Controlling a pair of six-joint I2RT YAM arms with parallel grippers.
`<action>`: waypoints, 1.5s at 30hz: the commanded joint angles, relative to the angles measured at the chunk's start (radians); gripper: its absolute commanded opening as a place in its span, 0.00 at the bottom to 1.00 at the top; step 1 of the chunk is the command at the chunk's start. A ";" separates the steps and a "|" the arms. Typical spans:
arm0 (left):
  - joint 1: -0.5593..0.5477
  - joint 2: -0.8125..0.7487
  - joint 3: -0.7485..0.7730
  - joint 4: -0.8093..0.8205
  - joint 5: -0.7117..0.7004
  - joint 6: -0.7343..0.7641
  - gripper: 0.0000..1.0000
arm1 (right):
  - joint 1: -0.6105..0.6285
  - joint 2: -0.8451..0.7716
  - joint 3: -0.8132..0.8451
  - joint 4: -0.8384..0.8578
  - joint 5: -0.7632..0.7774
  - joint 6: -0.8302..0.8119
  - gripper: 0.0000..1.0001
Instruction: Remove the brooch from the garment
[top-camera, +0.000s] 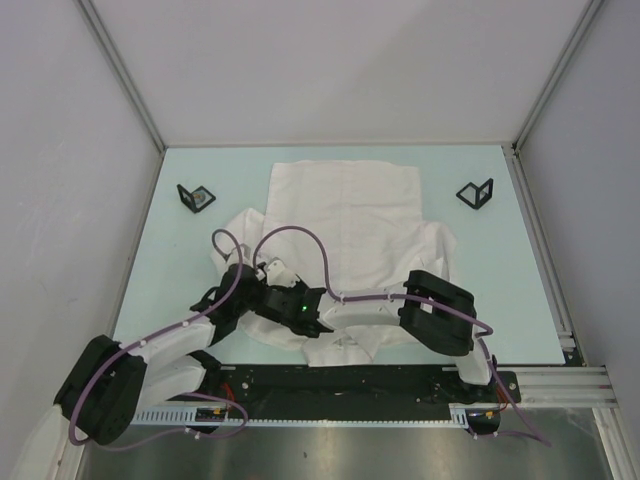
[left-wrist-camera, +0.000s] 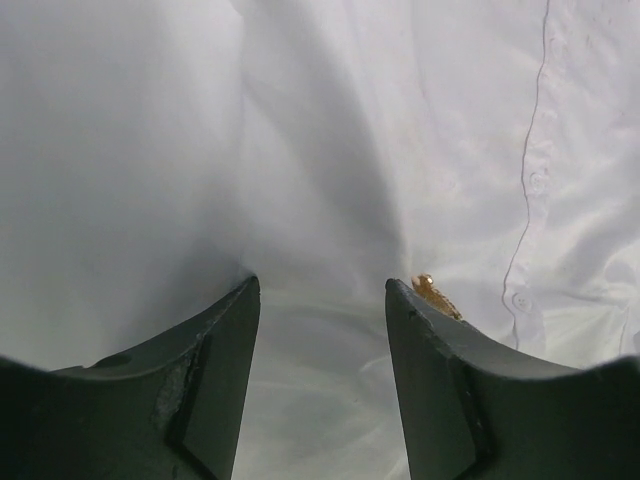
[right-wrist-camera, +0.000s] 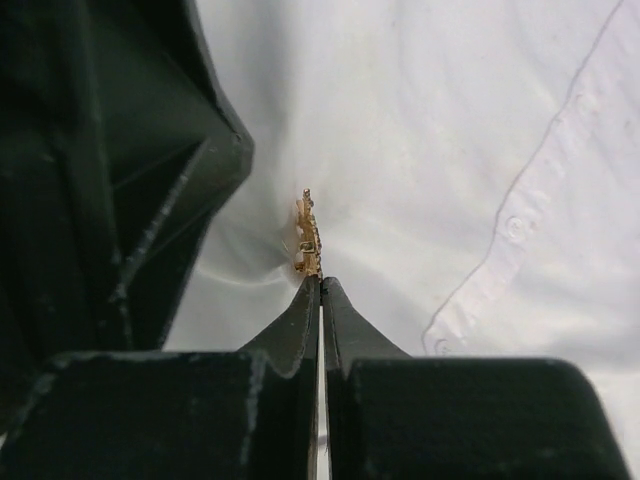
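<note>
so the brooch isn't off yet: it sits dead centre in the right wrist view, stuck in the puckered shirt. The right gripper is pinched closed on its lower end. The left gripper is spread wide with nothing in it, fabric underneath. The pull-out is what's left

Inspection finding: no legible text, label, brand, number or sign in any view; the garment bears no readable marking.
</note>
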 joint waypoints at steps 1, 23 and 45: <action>0.026 -0.020 -0.043 -0.091 -0.033 -0.003 0.61 | 0.016 0.033 0.045 -0.146 0.122 -0.018 0.00; 0.058 -0.247 0.199 -0.315 0.321 0.164 0.77 | -0.116 -0.350 -0.124 -0.011 -0.318 0.037 0.00; -0.027 0.236 0.584 0.080 1.019 0.123 0.73 | -0.955 -0.885 -0.482 0.208 -1.642 0.043 0.00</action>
